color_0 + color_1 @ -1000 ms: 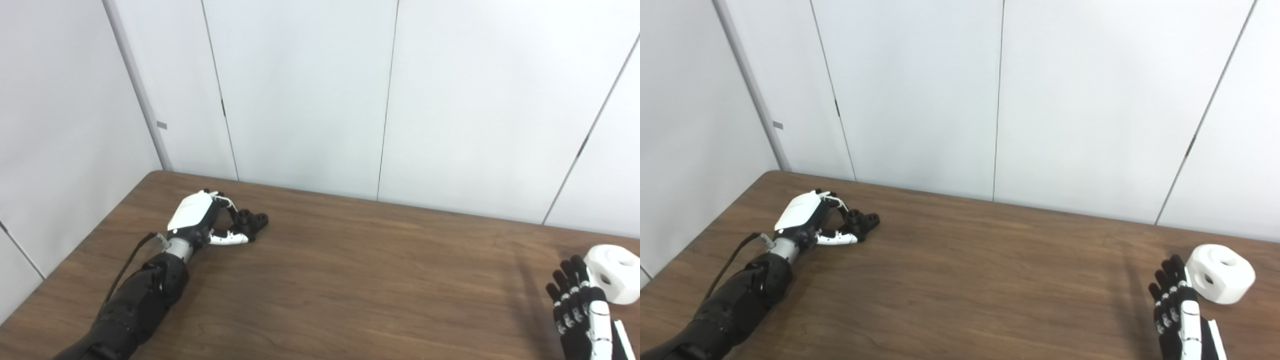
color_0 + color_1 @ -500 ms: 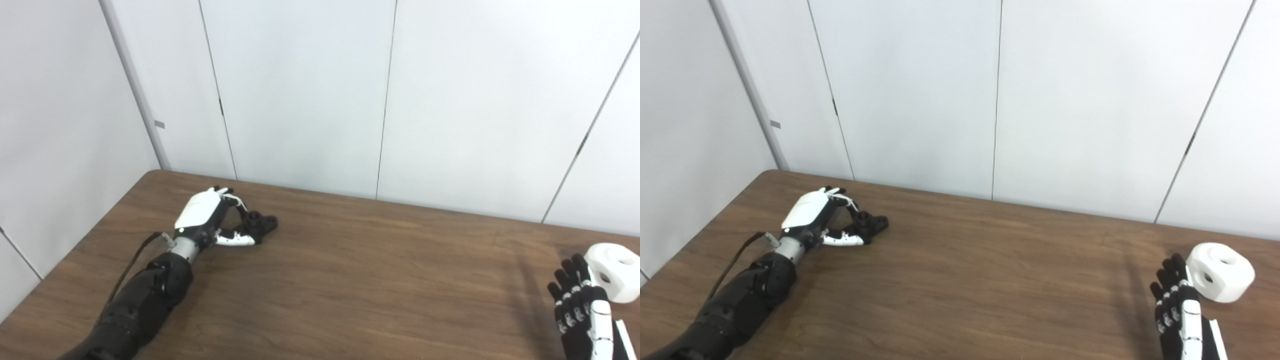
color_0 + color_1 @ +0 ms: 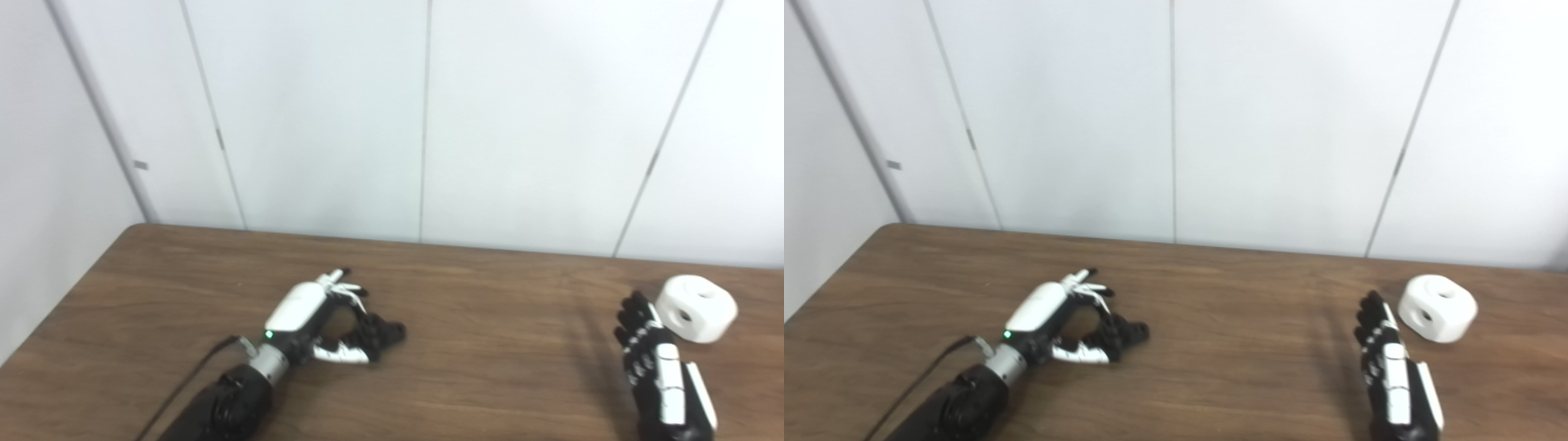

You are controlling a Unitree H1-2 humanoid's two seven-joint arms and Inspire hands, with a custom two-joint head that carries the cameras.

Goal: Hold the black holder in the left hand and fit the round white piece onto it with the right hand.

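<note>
Left arm: black forearm, cut off by the bottom edge, with a thin dark cable trailing beside it over the brown wood-grain tabletop [image 3: 478, 380].
Left hand [image 3: 309, 318]: white glossy back, black and white fingers, left of the tabletop's middle; fingers and thumb curl round the small black plastic holder [image 3: 376, 335].
Small black plastic holder: knobby, dark and blurred; its exact shape is hard to make out. The part inside the grasp is hidden by fingers, and whether it rests on the wood or is lifted cannot be told.
Middle of tabletop: bare matte wood, faint shadow streak toward the right.
Right hand [image 3: 1387, 361]: black, white-panelled back, wrist cut off at the bottom edge; fingers straight and pressed side by side, pointing at the far edge, holding nothing.
Round white plastic piece [image 3: 1437, 307]: smooth, chunky, rounded, with dark round holes in top and side; lies near the far right corner, just beside the right fingertips, not clearly touching.
</note>
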